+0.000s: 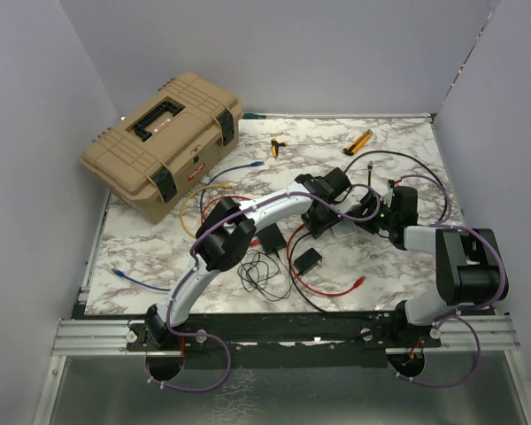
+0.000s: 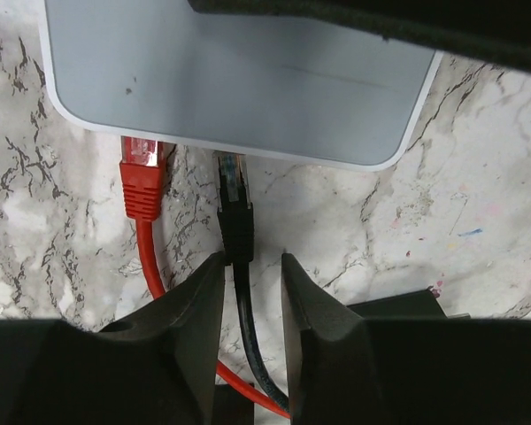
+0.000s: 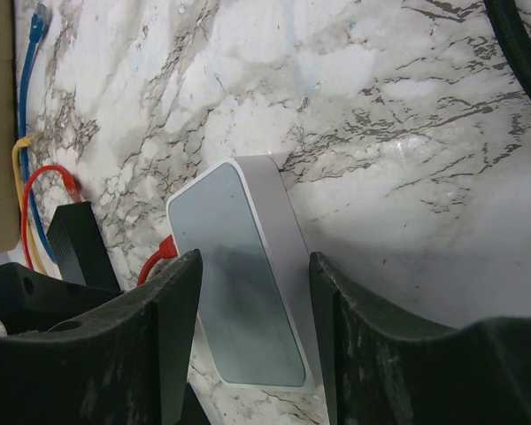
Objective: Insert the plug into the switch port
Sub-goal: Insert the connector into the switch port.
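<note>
The switch (image 2: 239,80) is a flat white-grey box, with its port edge facing my left gripper. A red plug (image 2: 142,181) sits in one port. The black plug (image 2: 235,208) is beside it with its clear tip at the port edge; how deep it sits is hidden. My left gripper (image 2: 253,266) is open, its fingers either side of the black cable (image 2: 248,328) just behind the plug. My right gripper (image 3: 255,261) is closed on the switch (image 3: 248,301). In the top view both grippers (image 1: 323,217) (image 1: 367,212) meet over the switch (image 1: 343,229).
A tan toolbox (image 1: 164,142) stands at the back left. A black adapter block (image 1: 307,260) and loose black wire (image 1: 264,274) lie near the front. Red (image 1: 336,288), blue (image 1: 142,279) and yellow cables trail about. A yellow cutter (image 1: 357,142) lies at the back.
</note>
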